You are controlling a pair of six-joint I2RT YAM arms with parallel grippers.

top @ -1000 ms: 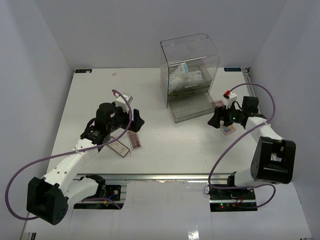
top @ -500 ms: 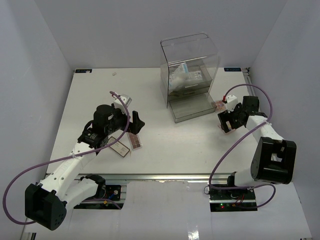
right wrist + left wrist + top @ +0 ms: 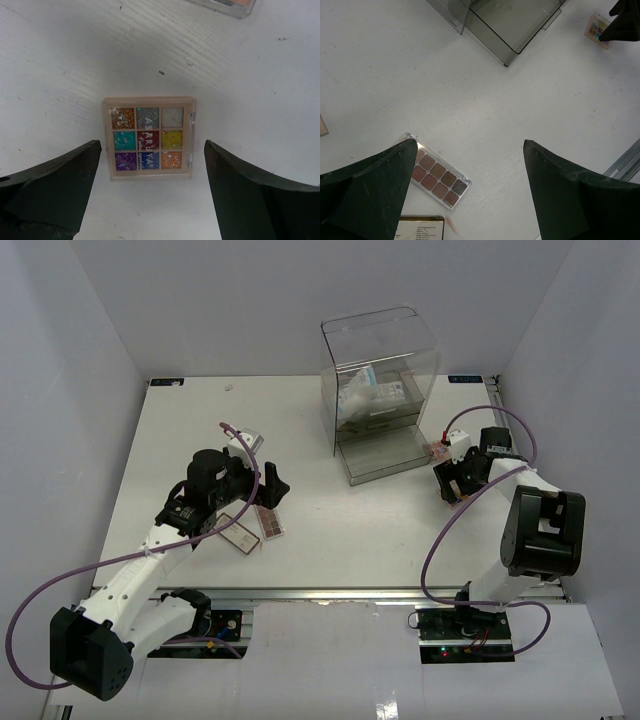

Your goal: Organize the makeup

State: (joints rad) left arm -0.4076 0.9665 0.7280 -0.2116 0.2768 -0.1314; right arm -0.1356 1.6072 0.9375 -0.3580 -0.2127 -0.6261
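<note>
right gripper [image 3: 449,478]: spread wide, holding nothing, pointing down at the table at a tilt.
target: square nine-pan multicoloured glitter palette [image 3: 148,138] in a beige plastic frame, lying flat on the right side of the white wood-grain table [image 3: 350,525], just right of the box.
key relation: the multicoloured glitter palette sits directly under the right gripper, centred between the two dark fingers. In the wrist view its side edges fall inside the gap with a little room each side.
axis: near-square, so no real long axis. Its edges are roughly square to the line the fingers would close along, so little wrist turn looks needed.
nearer arm: the right one by far - the left is well apart.
left gripper [image 3: 470,142]: also spread wide and empty, above bare table.
brown ten-pan palette in a clear case [image 3: 437,177]: flat, on the near side of the left gripper, with one end by a finger. It is long and narrow, and runs diagonally in the wrist view.
pink palette in a clear case [image 3: 225,5]: just beyond the target, apart from it.
clear acrylic drawer box [image 3: 380,360]: far centre, with white-blue plastic sachets [image 3: 356,392] inside.
handling, judged: thin, rigid and slick - an edge pinch could slip.
</note>
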